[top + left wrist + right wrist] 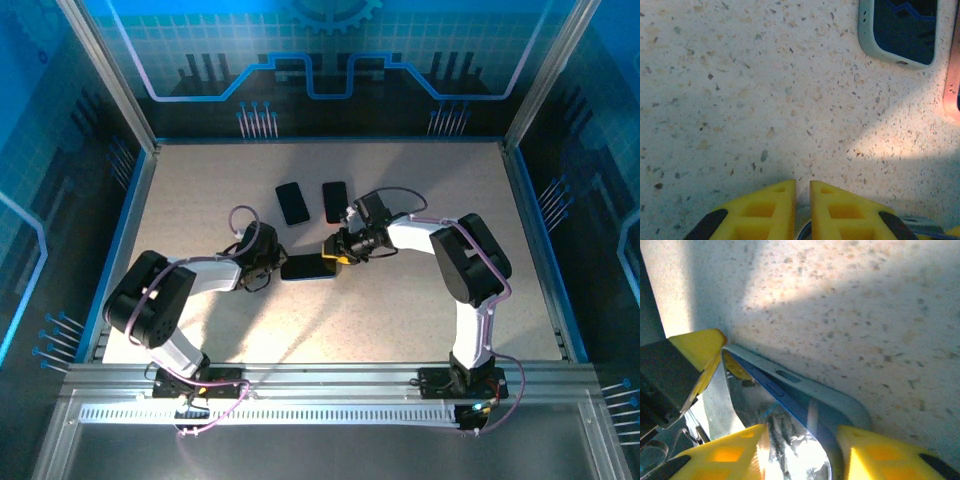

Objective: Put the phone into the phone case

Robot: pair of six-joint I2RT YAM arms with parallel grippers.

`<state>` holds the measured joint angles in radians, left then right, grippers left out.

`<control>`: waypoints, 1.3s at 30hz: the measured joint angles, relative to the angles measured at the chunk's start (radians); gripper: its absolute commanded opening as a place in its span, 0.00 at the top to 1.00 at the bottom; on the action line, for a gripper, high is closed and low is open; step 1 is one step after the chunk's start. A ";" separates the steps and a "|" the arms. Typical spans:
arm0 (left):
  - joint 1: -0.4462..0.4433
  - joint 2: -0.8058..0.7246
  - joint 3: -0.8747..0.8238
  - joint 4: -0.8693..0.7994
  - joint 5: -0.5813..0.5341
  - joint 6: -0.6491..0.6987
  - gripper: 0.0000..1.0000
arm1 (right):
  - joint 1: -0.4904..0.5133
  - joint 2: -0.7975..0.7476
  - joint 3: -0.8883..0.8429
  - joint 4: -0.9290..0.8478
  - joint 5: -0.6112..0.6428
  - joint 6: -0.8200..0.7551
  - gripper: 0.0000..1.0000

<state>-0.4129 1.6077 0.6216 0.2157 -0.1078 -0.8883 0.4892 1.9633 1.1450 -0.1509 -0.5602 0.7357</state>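
Note:
The phone (308, 267) lies flat at mid-table between my two grippers. In the right wrist view, the phone (790, 405) shows a blue edge and a glossy screen. It rests at a slant in the pale grey-green phone case (840, 400), with one long side raised above the rim. My right gripper (800, 432) stands open over the near end, one yellow finger on each side. My left gripper (803, 182) is slightly open with nothing between its fingers. Its yellow fingertip (702, 347) touches the far end of the case. In the top view, the left gripper (272, 262) and right gripper (333, 252) flank the phone.
Two more dark phones in cases lie just behind, one pale green (897, 30) (292, 202) and one pink (952, 85) (335, 201). The speckled tabletop (420, 320) is walled by metal rails on the sides.

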 measured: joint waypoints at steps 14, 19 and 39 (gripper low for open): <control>-0.003 -0.063 -0.032 0.000 0.000 0.004 0.84 | 0.036 0.000 0.118 -0.177 0.099 -0.027 0.18; -0.010 -0.076 -0.036 -0.001 -0.001 0.008 0.84 | 0.041 0.000 0.154 -0.251 0.143 -0.039 0.10; -0.124 -0.133 0.000 -0.091 -0.056 0.061 0.83 | 0.047 -0.131 0.089 -0.332 0.208 -0.114 0.31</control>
<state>-0.5365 1.4750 0.6216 0.1249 -0.1642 -0.8276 0.5358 1.8324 1.2343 -0.4828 -0.3527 0.6220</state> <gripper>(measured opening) 0.170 0.733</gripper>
